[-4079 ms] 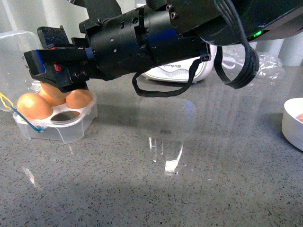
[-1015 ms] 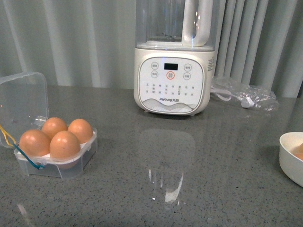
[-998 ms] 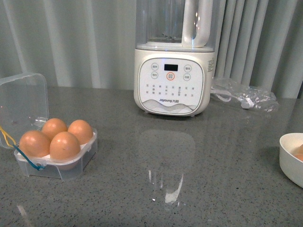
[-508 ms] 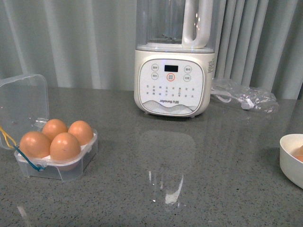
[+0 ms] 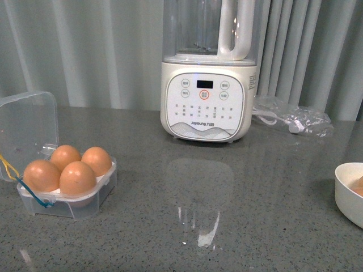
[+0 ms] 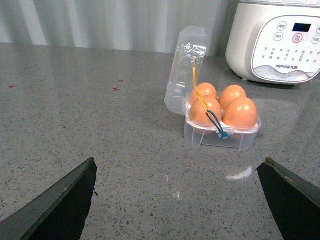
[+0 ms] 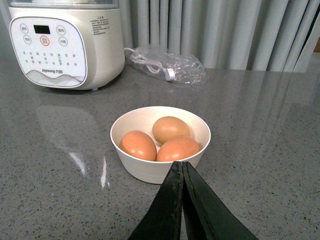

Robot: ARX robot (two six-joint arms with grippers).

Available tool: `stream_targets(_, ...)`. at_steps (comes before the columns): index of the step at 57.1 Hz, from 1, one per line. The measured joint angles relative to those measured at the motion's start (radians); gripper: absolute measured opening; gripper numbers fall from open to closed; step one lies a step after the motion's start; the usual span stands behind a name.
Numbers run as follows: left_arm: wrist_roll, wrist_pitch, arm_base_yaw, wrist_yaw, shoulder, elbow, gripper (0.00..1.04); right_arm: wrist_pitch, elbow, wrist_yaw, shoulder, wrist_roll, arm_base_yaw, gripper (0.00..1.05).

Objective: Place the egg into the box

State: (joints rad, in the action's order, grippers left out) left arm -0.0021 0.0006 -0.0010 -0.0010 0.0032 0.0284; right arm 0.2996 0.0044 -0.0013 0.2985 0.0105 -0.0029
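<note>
The clear plastic box [image 5: 85, 199] stands open at the left of the grey counter, its lid [image 5: 28, 127] tilted up behind. Every hollow holds a brown egg. The egg [image 5: 77, 177] sits in the near right hollow. A blue and yellow elastic loop [image 5: 25, 187] hangs at its near left corner. The box [image 6: 220, 137] also shows in the left wrist view, well beyond my left gripper [image 6: 179, 167], which is open and empty. My right gripper [image 7: 179, 167] is shut and empty, just in front of a white bowl [image 7: 145, 172]. Neither gripper shows in the front view.
The white bowl holds three brown eggs [image 7: 170, 129]; its edge shows at the far right of the front view [image 5: 347, 195]. A white blender [image 5: 207, 99] stands at the back centre. A crumpled clear bag with a cable [image 5: 295, 116] lies right of it. Curtains hang behind.
Four seconds ago an arm hung over the box and one hollow was empty. Now the arm is gone from the front view and that hollow holds an egg. The view has shifted slightly.
</note>
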Motion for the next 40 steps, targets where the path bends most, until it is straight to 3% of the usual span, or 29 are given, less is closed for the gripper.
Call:
stream_targets(21, 0.0, 0.0, 0.0, 0.0, 0.0, 0.0, 0.98, -0.121, 0.0, 0.0, -0.123, 0.0, 0.0, 0.03)
stream_targets(27, 0.0, 0.0, 0.0, 0.0, 0.0, 0.0, 0.98, -0.285, 0.001, 0.0, -0.25, 0.0, 0.0, 0.03)
stream_targets(40, 0.0, 0.0, 0.0, 0.0, 0.0, 0.0, 0.98, -0.299, 0.001, 0.0, -0.294, 0.0, 0.0, 0.03)
